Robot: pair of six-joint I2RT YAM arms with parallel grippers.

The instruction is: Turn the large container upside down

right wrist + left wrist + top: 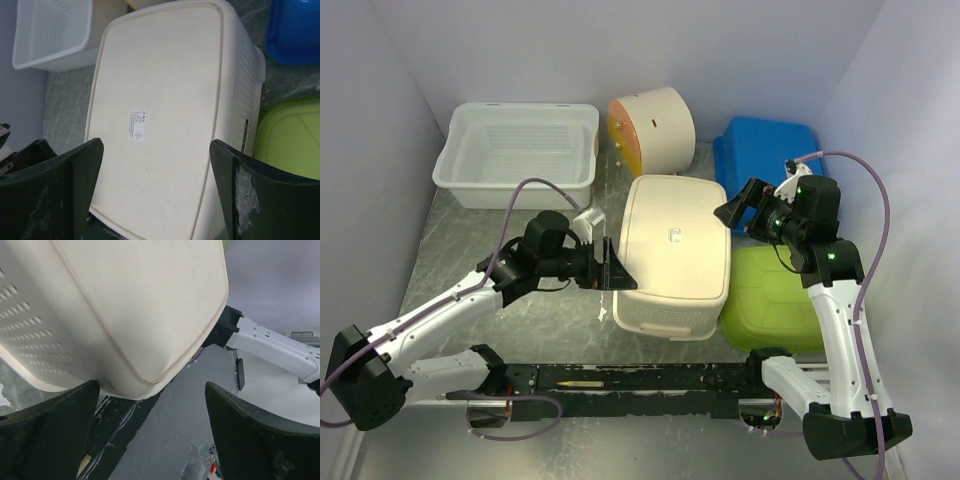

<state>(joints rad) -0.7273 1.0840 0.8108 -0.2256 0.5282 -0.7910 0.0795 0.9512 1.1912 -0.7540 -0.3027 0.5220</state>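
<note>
left tool [612, 265] is spread wide at the near-left corner of the large cream container [675, 250]. in the left wrist view that corner fills the gap above the jaws, and the jaws clamp nothing. whether one finger brushes the perforated wall, i cannot tell. right tool [735, 205] is open too, hovering over the far-right edge and looking down on the container without touching it.

the container sits mid-bench [520, 320] with its smooth base facing up. the small label sticker [136, 126] shows on that base, and the rim faces down. it lies between the white slotted basket [515, 150] at the far left and the green tub [775, 300], which is just beside its right wall. whether the two touch is unclear.

judging by this, the flip looks done. the open jaws at opposite corners suit letting go rather than lifting. what remains is probably to back both arms away without nudging the container off its rim.
</note>
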